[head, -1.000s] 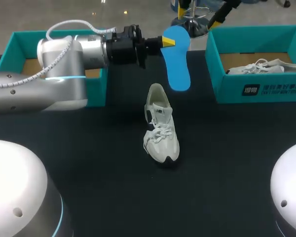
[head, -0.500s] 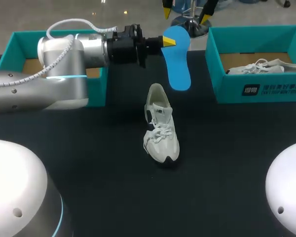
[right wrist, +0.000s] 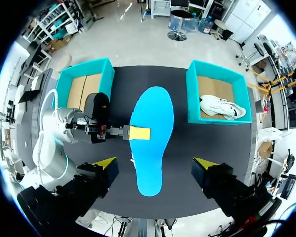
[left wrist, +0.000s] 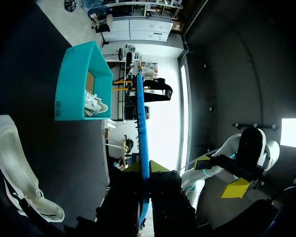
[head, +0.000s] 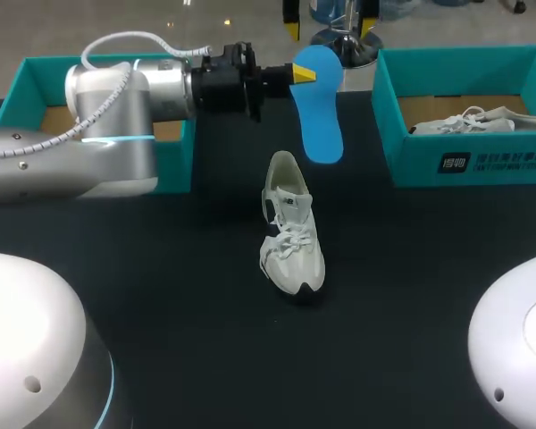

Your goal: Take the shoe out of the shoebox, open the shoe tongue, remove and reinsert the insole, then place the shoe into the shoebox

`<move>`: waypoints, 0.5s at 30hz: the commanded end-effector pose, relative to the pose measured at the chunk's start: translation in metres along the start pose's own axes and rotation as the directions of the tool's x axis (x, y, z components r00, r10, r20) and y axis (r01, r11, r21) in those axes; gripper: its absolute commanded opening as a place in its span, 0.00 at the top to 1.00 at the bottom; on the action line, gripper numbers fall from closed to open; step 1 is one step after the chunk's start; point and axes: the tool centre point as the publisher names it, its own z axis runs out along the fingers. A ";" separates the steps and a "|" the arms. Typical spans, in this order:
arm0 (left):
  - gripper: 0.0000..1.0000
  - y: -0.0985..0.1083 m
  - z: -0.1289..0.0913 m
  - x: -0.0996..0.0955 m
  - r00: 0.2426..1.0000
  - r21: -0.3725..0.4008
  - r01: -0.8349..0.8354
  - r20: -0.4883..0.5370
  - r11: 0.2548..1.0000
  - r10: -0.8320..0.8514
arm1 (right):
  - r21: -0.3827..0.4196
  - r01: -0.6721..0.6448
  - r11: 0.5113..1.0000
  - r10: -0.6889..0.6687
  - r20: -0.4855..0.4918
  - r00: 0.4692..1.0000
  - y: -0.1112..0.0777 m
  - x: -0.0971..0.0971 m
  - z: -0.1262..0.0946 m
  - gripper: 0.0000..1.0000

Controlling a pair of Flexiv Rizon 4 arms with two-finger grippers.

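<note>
The left gripper (head: 293,75) pinches one long edge of the blue insole (head: 322,112) towards its far end, holding it in the air over the far middle of the black table (head: 161,268). In the left wrist view the insole runs edge-on between the fingers. The white shoe (head: 291,236) stands on its sole at mid-table, just nearer than the insole's free end, toe pointing near. The right gripper (right wrist: 154,163) hovers above the insole, fingers spread wide and empty. The right shoebox (head: 411,165) holds a second shoe (head: 478,119); the left shoebox (head: 18,94) sits behind the left arm.

The insole looks thin, light and bendy, so a one-edge pinch may let it droop. I cannot tell which end is the heel. The shoe seems light and soft-sided and could slide or tip, so it probably wants steadying at the heel collar.
</note>
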 end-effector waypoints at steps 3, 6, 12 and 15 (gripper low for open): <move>1.00 0.001 -0.002 0.001 1.000 -0.001 0.001 0.008 1.000 -0.001 | -0.002 0.001 1.000 -0.001 0.063 0.998 0.001 0.001 -0.003 0.00; 1.00 0.001 -0.003 0.001 1.000 0.001 0.001 0.009 1.000 -0.001 | -0.002 0.001 1.000 -0.001 0.063 0.998 0.001 0.001 -0.003 0.00; 1.00 0.001 -0.003 0.001 1.000 0.007 -0.001 0.006 1.000 0.001 | -0.002 0.001 1.000 -0.001 0.063 0.998 0.001 0.001 -0.003 0.00; 1.00 0.001 -0.003 0.000 1.000 0.011 0.000 0.004 1.000 0.000 | -0.002 0.001 1.000 -0.001 0.063 0.998 0.001 0.001 -0.003 0.00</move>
